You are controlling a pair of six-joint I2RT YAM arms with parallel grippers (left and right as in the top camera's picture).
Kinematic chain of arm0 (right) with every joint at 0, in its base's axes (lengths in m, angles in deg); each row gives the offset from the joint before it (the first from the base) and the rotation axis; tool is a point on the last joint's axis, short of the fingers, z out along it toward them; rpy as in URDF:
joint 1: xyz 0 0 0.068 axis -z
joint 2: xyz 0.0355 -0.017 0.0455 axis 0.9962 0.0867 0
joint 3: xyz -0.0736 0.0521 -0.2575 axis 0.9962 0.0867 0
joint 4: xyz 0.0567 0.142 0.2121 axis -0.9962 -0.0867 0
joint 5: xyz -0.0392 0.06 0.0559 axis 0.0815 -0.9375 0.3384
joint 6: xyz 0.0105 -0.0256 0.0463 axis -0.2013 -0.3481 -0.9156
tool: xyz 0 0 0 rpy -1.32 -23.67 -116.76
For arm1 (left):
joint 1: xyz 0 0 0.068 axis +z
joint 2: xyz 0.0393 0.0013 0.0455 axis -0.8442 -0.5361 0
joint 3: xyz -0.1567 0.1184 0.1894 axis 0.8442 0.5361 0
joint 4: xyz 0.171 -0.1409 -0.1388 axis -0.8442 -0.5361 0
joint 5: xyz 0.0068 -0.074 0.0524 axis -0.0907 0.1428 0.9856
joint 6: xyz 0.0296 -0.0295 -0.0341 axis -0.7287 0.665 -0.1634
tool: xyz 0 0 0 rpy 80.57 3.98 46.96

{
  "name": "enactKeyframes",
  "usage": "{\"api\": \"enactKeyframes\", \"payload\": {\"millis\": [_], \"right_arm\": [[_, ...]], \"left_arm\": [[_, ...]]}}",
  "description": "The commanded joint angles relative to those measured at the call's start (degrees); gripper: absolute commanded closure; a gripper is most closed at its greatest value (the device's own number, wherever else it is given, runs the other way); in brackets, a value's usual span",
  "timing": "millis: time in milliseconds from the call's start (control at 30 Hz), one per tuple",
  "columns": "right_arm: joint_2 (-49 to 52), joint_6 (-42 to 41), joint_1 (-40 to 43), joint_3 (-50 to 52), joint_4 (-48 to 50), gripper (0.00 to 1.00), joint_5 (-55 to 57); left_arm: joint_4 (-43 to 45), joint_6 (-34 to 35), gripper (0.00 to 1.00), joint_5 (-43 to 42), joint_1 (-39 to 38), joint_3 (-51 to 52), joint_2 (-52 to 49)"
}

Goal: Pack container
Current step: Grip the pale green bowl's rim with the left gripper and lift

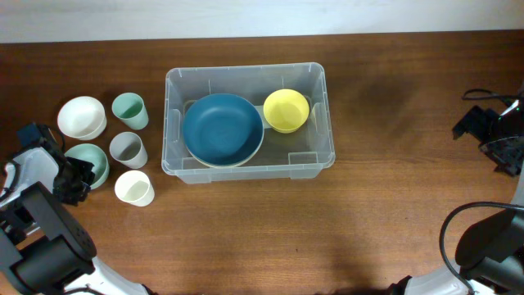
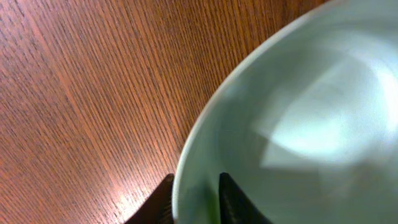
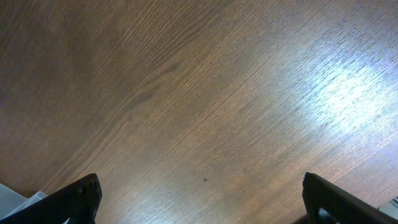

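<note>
Wooden table point(image 1: 368, 229): left gripper point(image 2: 196, 190) pinches pale green bowl point(image 2: 298, 124) by rim, container point(image 1: 246, 72) to its right; right gripper point(image 3: 202, 196) gapes empty.

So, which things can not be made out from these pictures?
- Left gripper grip on the pale green bowl: left wrist view, bottom edge cuts off the fingers.
- What lies under the blue bowl in the container: overhead, only a pale rim sliver shows.
- Right gripper: overhead, frame edge cuts it.
</note>
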Motion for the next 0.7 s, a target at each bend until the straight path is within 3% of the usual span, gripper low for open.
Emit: {"api": "enactKeyframes", "payload": {"millis": [0, 33, 167, 433, 567, 667], "right_arm": [[-0.59, -0.46, 0.2, 0.09, 0.04, 0.01, 0.09], [-0.59, -0.46, 0.2, 0.09, 0.02, 0.01, 0.09], [-0.59, -0.46, 0.2, 0.09, 0.02, 0.01, 0.09], [-0.59, -0.46, 0.2, 0.09, 0.04, 0.01, 0.09], [-0.59, -0.46, 0.2, 0.09, 0.02, 0.01, 0.11], [-0.59, -0.46, 0.2, 0.09, 0.04, 0.01, 0.11]], "left_arm": [[0.02, -0.11, 0.95, 0.81, 0.37, 0.42, -0.59], [0.02, -0.11, 0.99, 0.79, 0.44, 0.33, -0.59], [-2.47, -0.11, 0.99, 0.81, 2.21, -1.27, -0.57], [-16.04, -0.11, 0.99, -1.29, 10.6, -13.55, 2.34], [-18.91, -2.12, 0.99, -14.19, 12.76, -21.05, 8.46], [-17.09, -7.87, 0.99, -26.75, 9.81, -24.09, 14.88]]}}
